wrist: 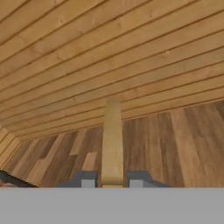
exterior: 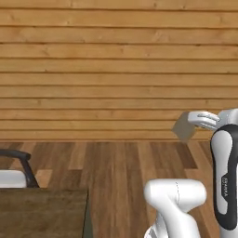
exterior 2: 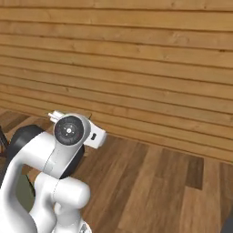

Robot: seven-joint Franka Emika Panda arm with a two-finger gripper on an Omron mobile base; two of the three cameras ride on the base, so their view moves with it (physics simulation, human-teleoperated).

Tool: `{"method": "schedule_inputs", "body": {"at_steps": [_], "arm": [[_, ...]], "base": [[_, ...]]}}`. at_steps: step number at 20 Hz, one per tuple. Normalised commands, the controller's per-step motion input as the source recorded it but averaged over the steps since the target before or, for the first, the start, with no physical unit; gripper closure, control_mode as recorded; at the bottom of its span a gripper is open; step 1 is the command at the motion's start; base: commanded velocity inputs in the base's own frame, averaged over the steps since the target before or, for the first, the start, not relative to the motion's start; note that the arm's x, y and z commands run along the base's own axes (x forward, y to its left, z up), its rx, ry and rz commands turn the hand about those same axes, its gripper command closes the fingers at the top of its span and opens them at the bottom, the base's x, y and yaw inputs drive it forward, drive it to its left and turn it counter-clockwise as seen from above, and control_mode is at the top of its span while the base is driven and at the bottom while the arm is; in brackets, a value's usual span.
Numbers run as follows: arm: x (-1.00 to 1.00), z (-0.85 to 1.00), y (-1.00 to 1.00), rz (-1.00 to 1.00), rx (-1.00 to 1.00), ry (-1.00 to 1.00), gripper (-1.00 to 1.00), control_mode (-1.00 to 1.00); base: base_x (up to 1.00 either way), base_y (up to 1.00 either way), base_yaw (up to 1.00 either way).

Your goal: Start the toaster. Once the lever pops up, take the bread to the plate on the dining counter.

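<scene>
My gripper (exterior: 194, 122) is shut on the bread (exterior: 183, 129), a flat tan slice held out in the air in front of the plank wall. In the hand view the bread (wrist: 112, 142) stands edge-on, rising from between the two dark fingertips of the gripper (wrist: 112, 180). A corner of the dining counter (exterior: 42, 211), dark brown planks with a pale grey-green side, lies at the lower left of the left base view. The toaster, its lever and the plate are out of view.
A wooden plank wall (exterior: 116, 69) spans the whole background above a wood floor (exterior: 116, 162). A black-framed chair with a white seat (exterior: 14, 174) stands beside the counter at the left. My own white arm (exterior 2: 50, 168) blocks the lower left of the right base view.
</scene>
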Motion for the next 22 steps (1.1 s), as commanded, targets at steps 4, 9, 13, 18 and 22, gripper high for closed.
{"method": "schedule_inputs", "body": {"at_steps": [4,9,13,18,22], "arm": [[0.0,0.0,0.0,0.0,0.0,0.0,1.0,1.0],[0.0,0.0,0.0,0.0,0.0,0.0,1.0,1.0],[0.0,0.0,0.0,0.0,0.0,0.0,1.0,1.0],[0.0,0.0,0.0,0.0,0.0,0.0,1.0,1.0],[0.0,0.0,0.0,0.0,0.0,0.0,1.0,1.0]], "base": [[1.0,0.0,0.08],[1.0,0.01,0.22],[1.0,0.1,0.31],[1.0,0.11,0.39],[1.0,0.15,0.53]]}}
